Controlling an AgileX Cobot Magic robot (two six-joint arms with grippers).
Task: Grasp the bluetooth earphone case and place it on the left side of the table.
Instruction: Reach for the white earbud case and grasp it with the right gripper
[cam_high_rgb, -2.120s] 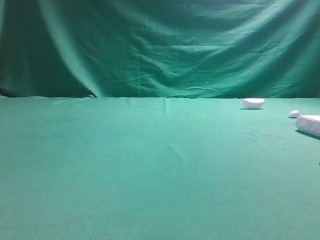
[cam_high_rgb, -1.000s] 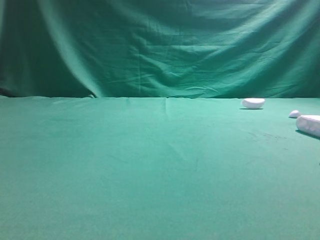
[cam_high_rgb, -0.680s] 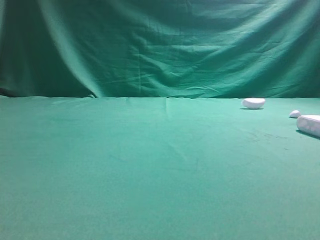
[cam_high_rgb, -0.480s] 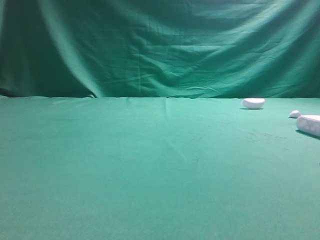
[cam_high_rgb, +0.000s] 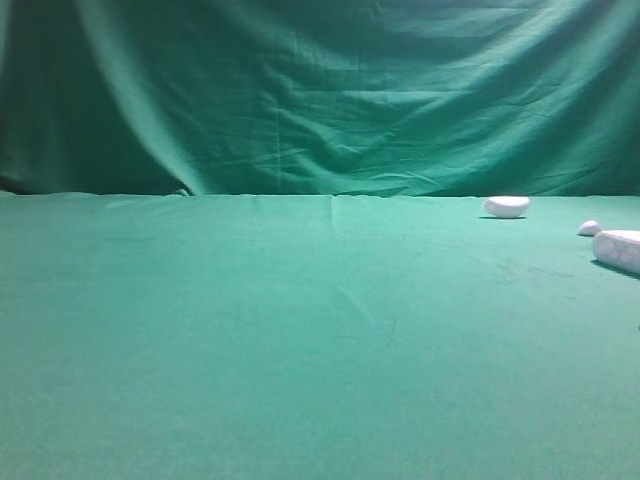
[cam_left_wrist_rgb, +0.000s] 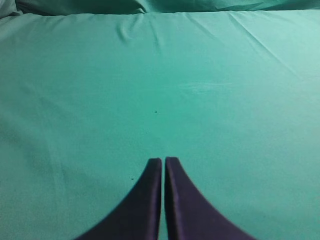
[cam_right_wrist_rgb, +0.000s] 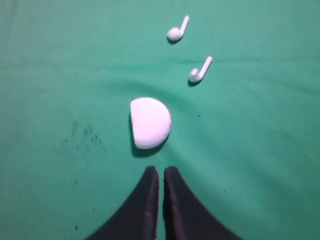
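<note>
A green cloth backdrop (cam_high_rgb: 320, 90) hangs across the whole rear of the exterior view, falling in loose diagonal folds that catch soft, even light; its far left side sinks into deep shadow. It meets the bench (cam_high_rgb: 300, 340) along a straight horizontal line (a small dark gap shows near the left end of that line). The bench wears the same plain green cloth, faintly creased, paler towards the back and dimmer in front.

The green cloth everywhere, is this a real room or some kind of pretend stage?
Probably a robot test setup, not a home. Plain green cloth covers the table and hangs as a backdrop. Only small white things lie there, like two earbuds, near the right gripper.
</note>
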